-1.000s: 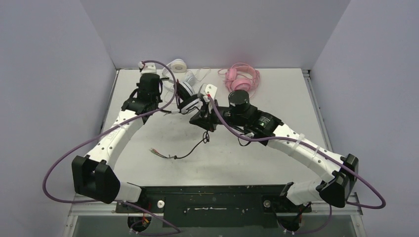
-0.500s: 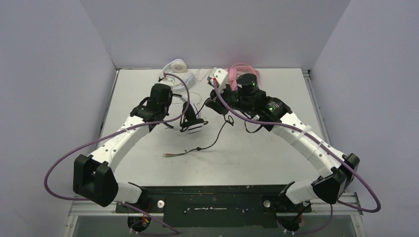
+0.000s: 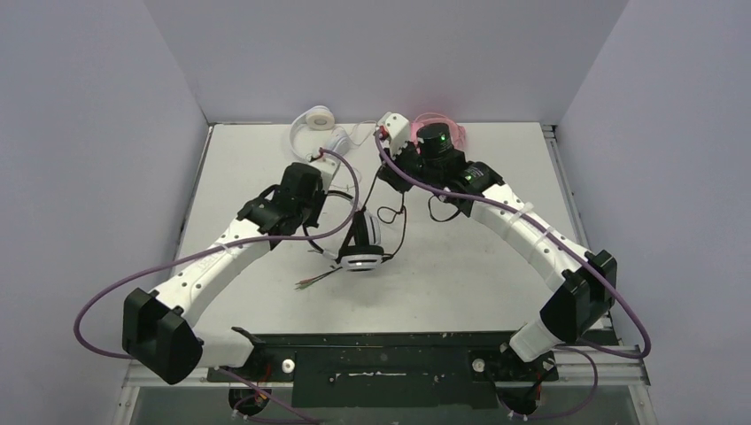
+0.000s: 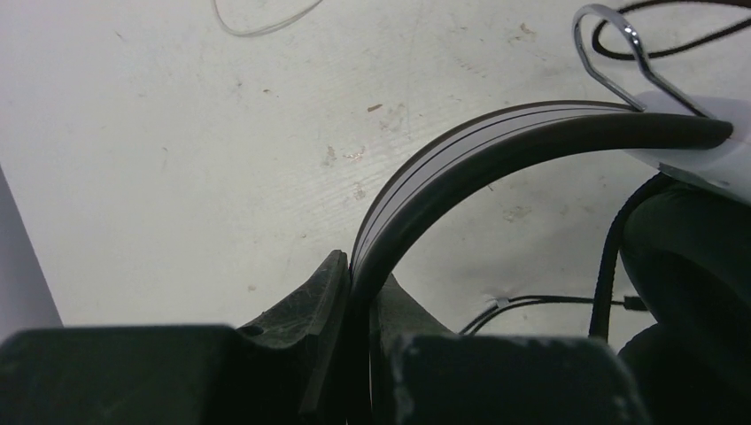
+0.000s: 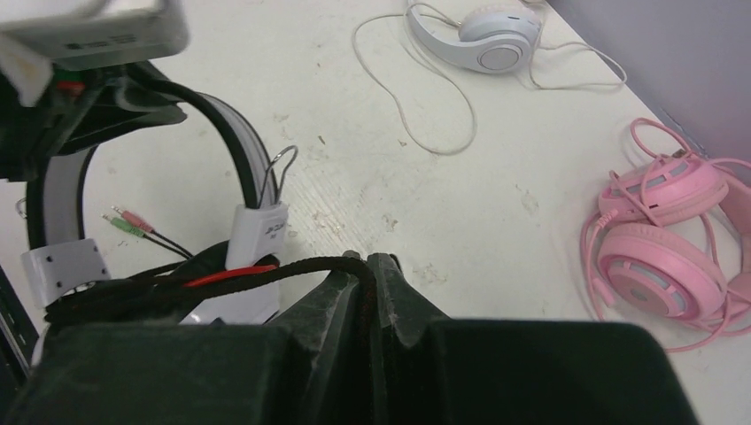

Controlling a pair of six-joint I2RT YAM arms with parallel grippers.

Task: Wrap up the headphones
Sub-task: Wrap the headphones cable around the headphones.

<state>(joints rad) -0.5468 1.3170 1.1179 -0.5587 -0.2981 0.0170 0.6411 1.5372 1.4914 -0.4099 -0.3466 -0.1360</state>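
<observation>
My left gripper is shut on the headband of the black-and-white headset, with its black ear cup at the right edge of the left wrist view. My right gripper is shut on this headset's thin black cable, which runs nearly straight from it to the headset. The cable's plugs lie on the table. The white headset lies at the back. The pink headset lies at the back right, mostly hidden behind my right wrist in the top view.
The white headset's thin white cable loops across the table between the headsets. The table's walls stand close at the back and on both sides. Purple arm cables hang off both arms.
My left gripper has carried the black-and-white headset toward the near side and to the right. My right gripper has moved toward the back with the black cable, drawing it away from the headset.
</observation>
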